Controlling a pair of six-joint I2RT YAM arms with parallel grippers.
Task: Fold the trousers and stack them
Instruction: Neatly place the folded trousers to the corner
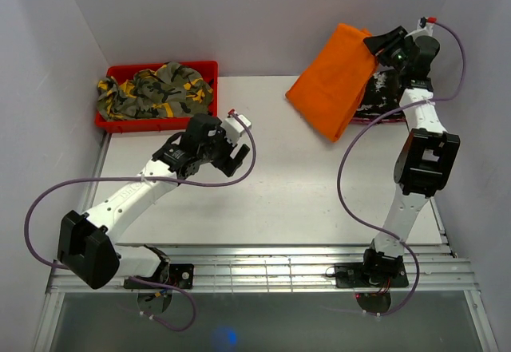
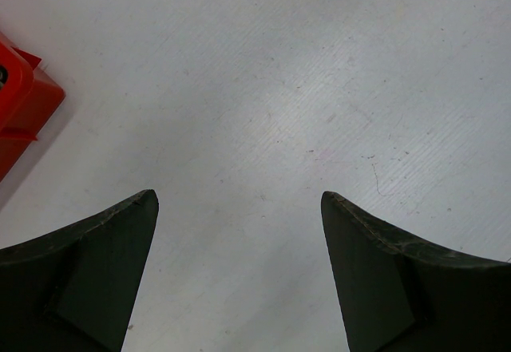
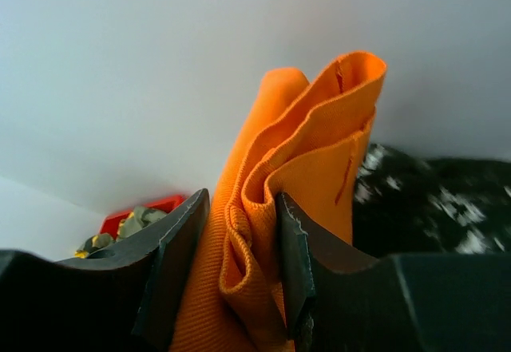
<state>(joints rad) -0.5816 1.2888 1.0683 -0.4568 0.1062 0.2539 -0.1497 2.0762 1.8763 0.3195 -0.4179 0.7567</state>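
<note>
Trousers (image 1: 335, 81), folded, sit far right, a bunched edge pinched in your right gripper (image 3: 239, 208), long axis slanting near-left from it across the black speckled garment (image 1: 382, 98) onto the counter (image 1: 279, 184); your left gripper (image 2: 239, 200), spread wide above the counter, is well apart, so place with the right.

no readable text, label, brand, number or sign appears in any view.
</note>
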